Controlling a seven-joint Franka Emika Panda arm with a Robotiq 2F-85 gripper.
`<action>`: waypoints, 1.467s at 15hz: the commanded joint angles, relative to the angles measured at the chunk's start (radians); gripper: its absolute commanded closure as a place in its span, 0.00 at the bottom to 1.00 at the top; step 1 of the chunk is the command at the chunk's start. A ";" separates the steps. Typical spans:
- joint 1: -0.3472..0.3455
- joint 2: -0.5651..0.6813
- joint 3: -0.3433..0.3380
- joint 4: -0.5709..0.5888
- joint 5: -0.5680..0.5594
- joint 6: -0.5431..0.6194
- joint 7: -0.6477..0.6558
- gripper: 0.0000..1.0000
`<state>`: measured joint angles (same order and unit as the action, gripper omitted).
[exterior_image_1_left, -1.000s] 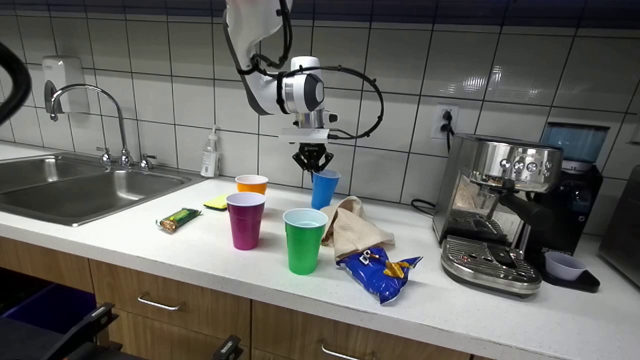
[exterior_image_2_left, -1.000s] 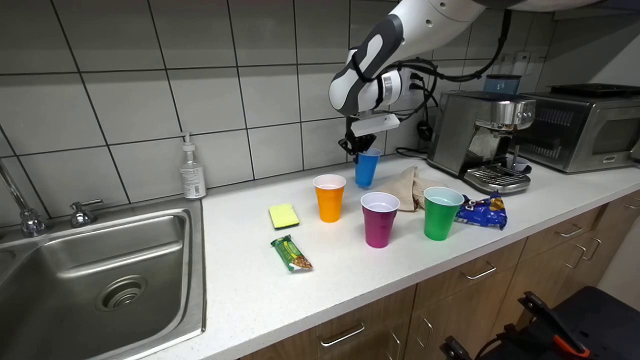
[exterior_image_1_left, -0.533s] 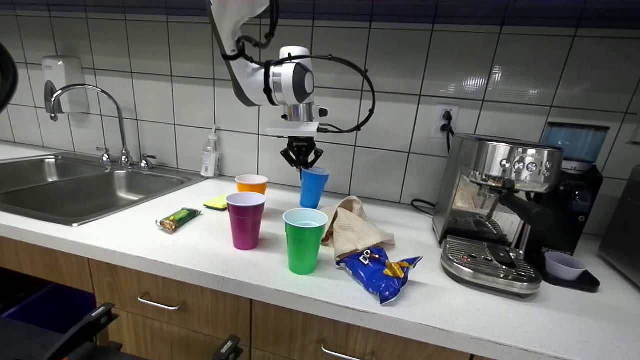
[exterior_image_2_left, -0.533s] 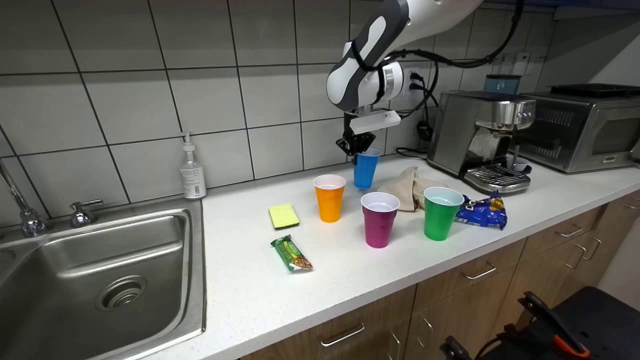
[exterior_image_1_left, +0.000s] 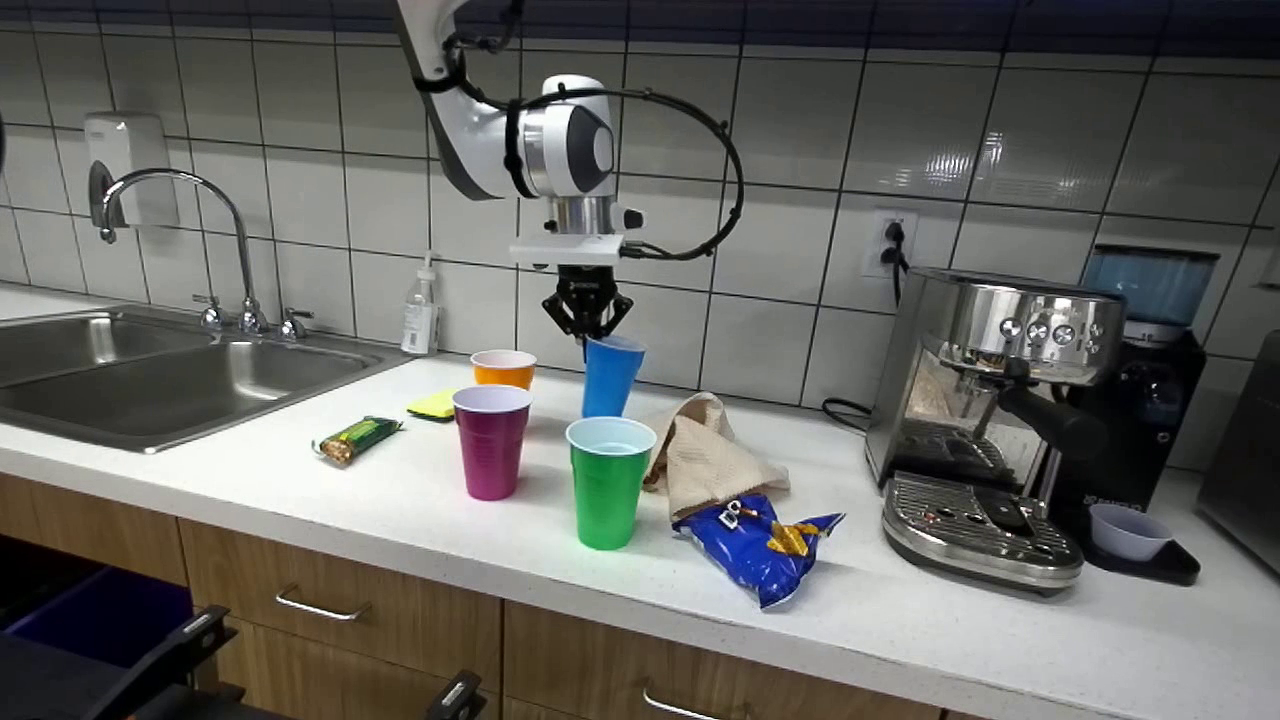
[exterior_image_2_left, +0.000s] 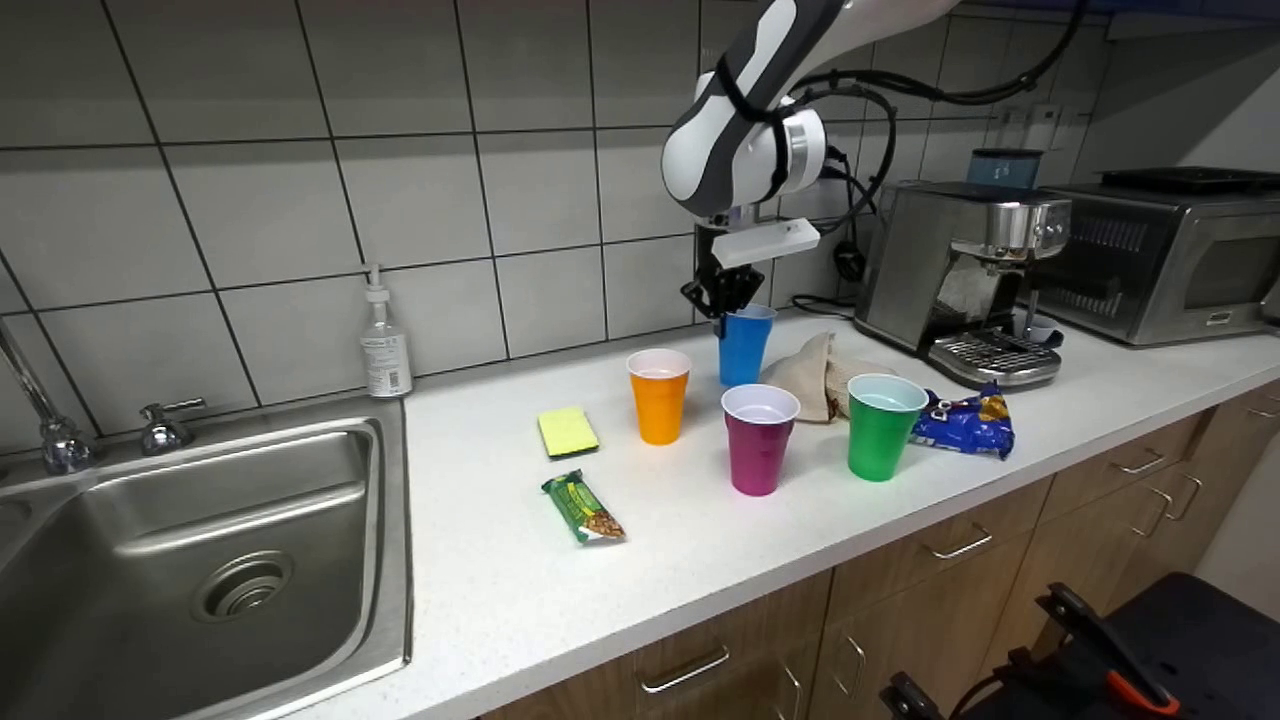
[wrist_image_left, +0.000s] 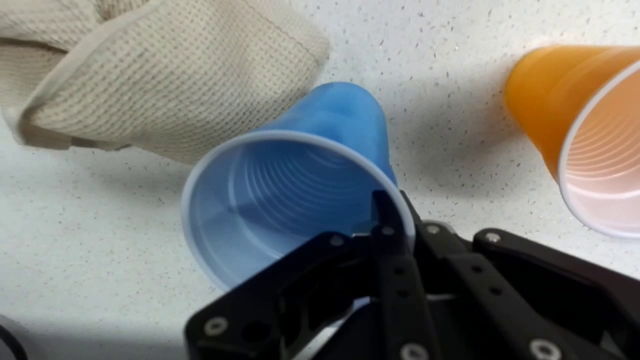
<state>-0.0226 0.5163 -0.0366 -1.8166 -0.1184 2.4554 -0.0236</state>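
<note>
the gripper (wrist_image_left: 395, 201) pinches the blue cup (wrist_image_left: 295, 192) by its rim (wrist_image_left: 292, 135).

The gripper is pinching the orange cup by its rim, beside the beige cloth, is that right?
Not quite: it's the wrong cup. The wrist view shows the gripper pinching the blue cup by its rim, beside the beige cloth; the orange cup stands apart.

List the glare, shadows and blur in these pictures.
In the wrist view, a soft shadow on the counter between the blue cup and orange cup, the gripper dark and slightly soft; in an exterior view, glare on the wall tiles.
</note>
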 joint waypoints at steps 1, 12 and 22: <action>0.001 -0.101 0.002 -0.119 -0.003 0.024 -0.020 1.00; 0.002 -0.289 -0.003 -0.330 -0.022 0.077 -0.030 1.00; -0.003 -0.448 -0.009 -0.480 -0.058 0.101 -0.028 1.00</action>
<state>-0.0222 0.1472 -0.0395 -2.2246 -0.1481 2.5336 -0.0353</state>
